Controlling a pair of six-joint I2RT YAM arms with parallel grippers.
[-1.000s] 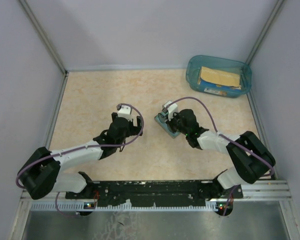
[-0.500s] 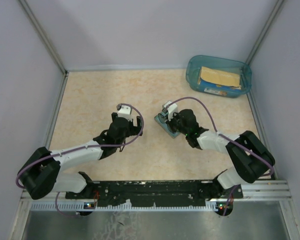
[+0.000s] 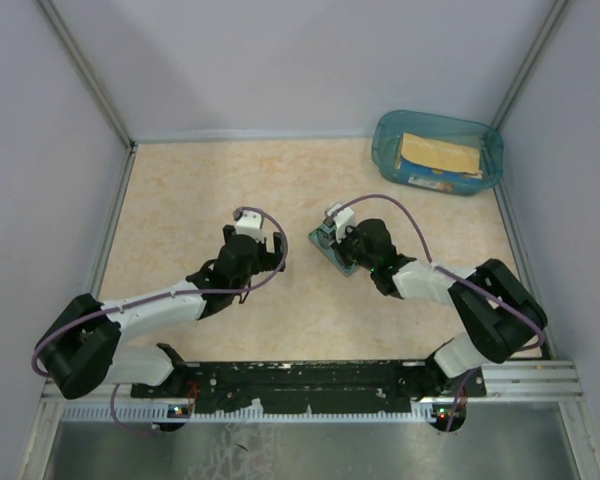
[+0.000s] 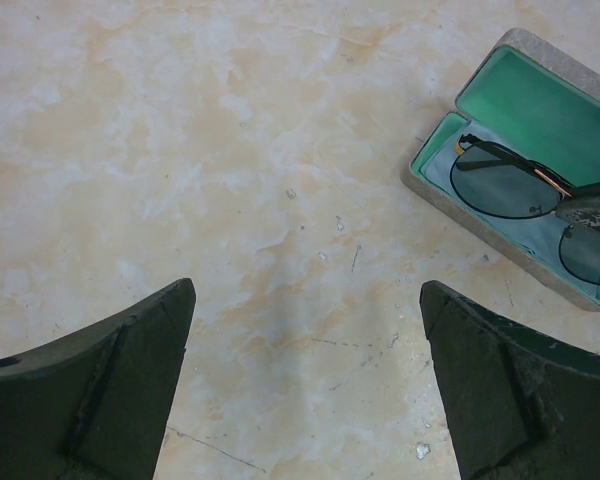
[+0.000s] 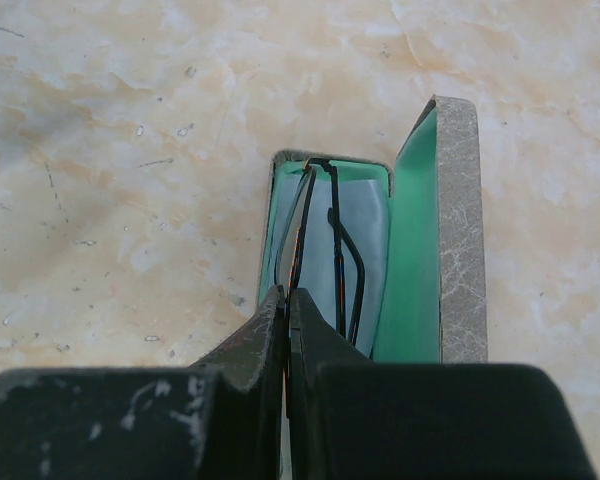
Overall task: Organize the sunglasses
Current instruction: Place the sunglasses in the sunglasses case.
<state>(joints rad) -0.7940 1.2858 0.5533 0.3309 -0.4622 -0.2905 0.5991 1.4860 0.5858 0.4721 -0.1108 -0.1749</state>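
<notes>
Close up from the right wrist: right gripper (image 5: 285, 296) clenched on the thin frame of the sunglasses (image 5: 337, 240), seen end-on inside the open green-lined case (image 5: 460, 230). From the left wrist only: lenses tilted on edge in that case, with the left gripper (image 4: 305, 290) spread wide and holding nothing above the bare table (image 4: 180, 150). Farthest, in the top view alone: a teal bin (image 3: 382, 150) by the back wall.

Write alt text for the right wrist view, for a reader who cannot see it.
The right gripper is shut on the thin dark frame of the sunglasses, which lie in an open grey case with green lining. The case opens toward the right and rests on a beige marbled table.
</notes>
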